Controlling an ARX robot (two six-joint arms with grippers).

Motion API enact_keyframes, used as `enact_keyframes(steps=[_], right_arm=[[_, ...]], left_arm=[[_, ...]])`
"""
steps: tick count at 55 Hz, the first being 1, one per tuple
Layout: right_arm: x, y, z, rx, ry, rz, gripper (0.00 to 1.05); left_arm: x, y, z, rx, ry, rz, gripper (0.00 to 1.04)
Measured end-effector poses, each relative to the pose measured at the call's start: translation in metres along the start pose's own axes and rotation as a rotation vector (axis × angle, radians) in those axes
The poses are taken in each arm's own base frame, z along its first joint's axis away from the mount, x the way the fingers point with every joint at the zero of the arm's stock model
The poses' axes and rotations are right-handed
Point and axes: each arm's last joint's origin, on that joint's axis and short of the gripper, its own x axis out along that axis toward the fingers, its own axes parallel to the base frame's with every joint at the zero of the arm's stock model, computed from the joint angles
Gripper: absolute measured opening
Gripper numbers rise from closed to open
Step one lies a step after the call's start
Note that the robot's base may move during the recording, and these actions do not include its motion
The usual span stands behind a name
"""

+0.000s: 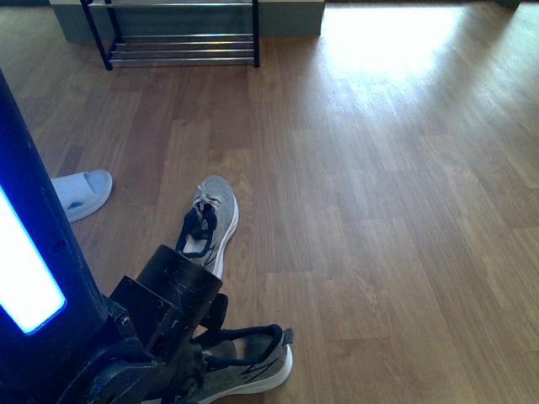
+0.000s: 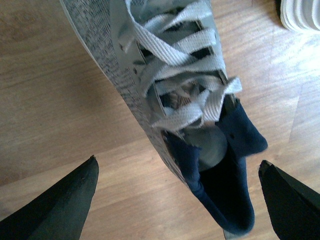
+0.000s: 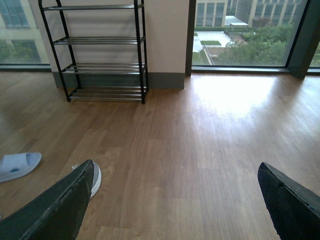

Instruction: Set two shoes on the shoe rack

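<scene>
- Your left fingers [image 2: 60,205] are spread wide, one on each side of the near shoe [image 2: 175,100], with nothing gripped yet.
- That shoe sits on the floor [image 1: 379,210] between the left fingers. Its navy collar opening is closest to them and its laces and toe run away from them.
- The spread looks set up to straddle the heel end. My guess is that's the easiest place to pinch, since the collar is open and the knit is soft.
- The shoe lies skewed across the gap rather than centred. One side wall is nearer one finger, so closing now may catch only the collar edge.
- Your right fingers [image 3: 55,210] are also apart and empty. They are raised and aimed out at the room, likely parked so they don't block the left arm.
- The far shoe [image 1: 210,220] lies beyond the left fingers, close to the near one, toe pointing toward the shoe rack [image 1: 181,38].
- The rack stands well ahead of both sets of fingers, against the wall, and no shoe shows on its bars.
- A slipper [image 1: 80,194] lies off to the side of the far shoe. It's not a task item, so don't grab it.
- The task looks barely started, with both shoes on the floor.
</scene>
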Motion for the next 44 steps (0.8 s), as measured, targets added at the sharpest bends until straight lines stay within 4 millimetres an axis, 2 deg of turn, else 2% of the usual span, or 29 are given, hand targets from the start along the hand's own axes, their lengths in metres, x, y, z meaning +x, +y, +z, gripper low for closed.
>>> enact_keyframes(steps=[22,34,40,44], right_arm=[[0.0,0.0,0.0,0.0,0.0,0.0,0.95],[0.0,0.0,0.0,0.0,0.0,0.0,0.95],[0.0,0.0,0.0,0.0,0.0,0.0,0.95],[0.0,0.0,0.0,0.0,0.0,0.0,0.95]], left_arm=[[0.03,-0.007,-0.002,-0.007,0.002,0.096,0.95],[0.046,-0.005,0.007,0.001,-0.046,0.111,0.95],[0.05,-0.002,0.012,0.007,-0.063,0.134,0.82],[0.052,0.0,0.015,0.015,-0.084,0.144,0.66]])
